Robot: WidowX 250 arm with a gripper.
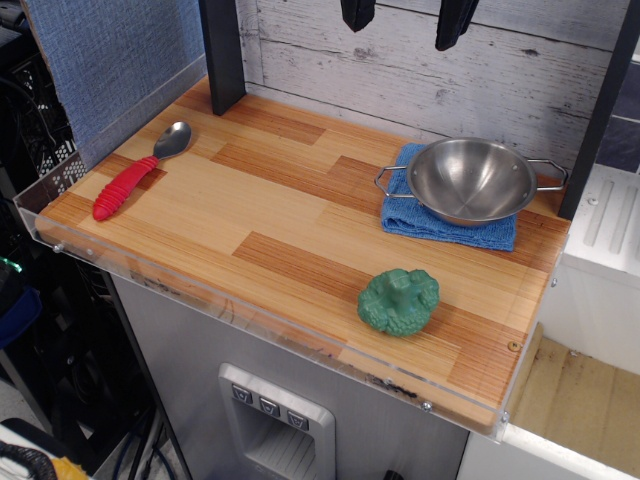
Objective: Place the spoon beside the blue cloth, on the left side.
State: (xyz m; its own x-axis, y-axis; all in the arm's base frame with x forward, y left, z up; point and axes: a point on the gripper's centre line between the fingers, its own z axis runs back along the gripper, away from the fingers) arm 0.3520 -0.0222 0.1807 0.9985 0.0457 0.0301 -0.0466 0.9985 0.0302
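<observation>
Gripper (405, 25) hanging at top edge, fingers parted, grasping nothing. Spoon (138, 171) lying at table's (280, 230) far left, well apart from cloth (440, 222). Bowl (470, 180) sitting on cloth. Green toy (399, 301) resting near front edge.

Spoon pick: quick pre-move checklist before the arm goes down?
1. Spoon in view, lying free at the table's far left: ok.
2. Nothing on or against the spoon: ok.
3. Gripper empty, fingers apart, high at the back: ok.
4. Bare wood left of the blue cloth for the drop: ok.
5. Steel bowl sits on the cloth, beside the drop spot: ok, but mind it.
6. Green toy clear of the spoon-to-cloth path: ok.
</observation>
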